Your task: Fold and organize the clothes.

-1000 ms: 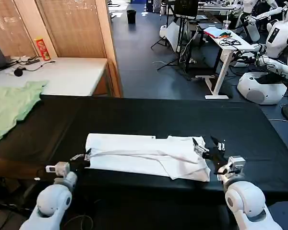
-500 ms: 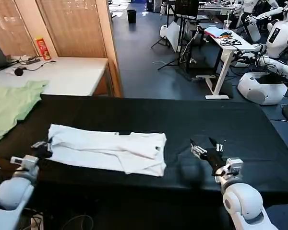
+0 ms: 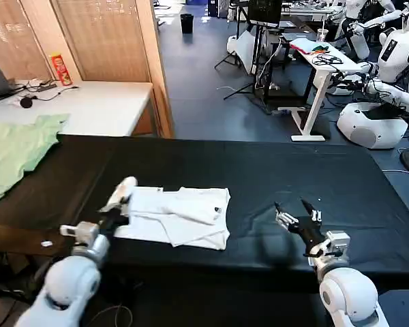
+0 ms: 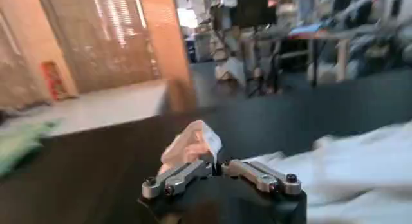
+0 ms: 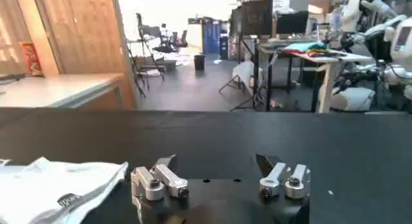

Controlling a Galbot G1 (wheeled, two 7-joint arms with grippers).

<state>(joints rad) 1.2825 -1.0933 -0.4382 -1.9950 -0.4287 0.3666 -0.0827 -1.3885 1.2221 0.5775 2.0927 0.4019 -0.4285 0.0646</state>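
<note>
Far left of head view: pale green garment draped on the table corner, not part of the job, well apart from the work.

Left gripper pinching the left end of the white T-shirt, lifted edge raised off the black table; left wrist view confirms cloth bunched between the fingers, pressed together on it. Shirt lies left of centre on the table, already narrowed to a band, collar tag side toward the right.

Step in hand, by judgement: folding the left end over toward the right. To do well: keep the pinch firm, carry the edge low and straight along the band so layers stack square, lay the edge down flush with the far end before letting go, avoid dragging the bottom layer.

Right gripper hovering over bare table right of the shirt, apart from it, fingers spread, holding nothing; right wrist view shows the shirt's near end just beyond the finger.
</note>
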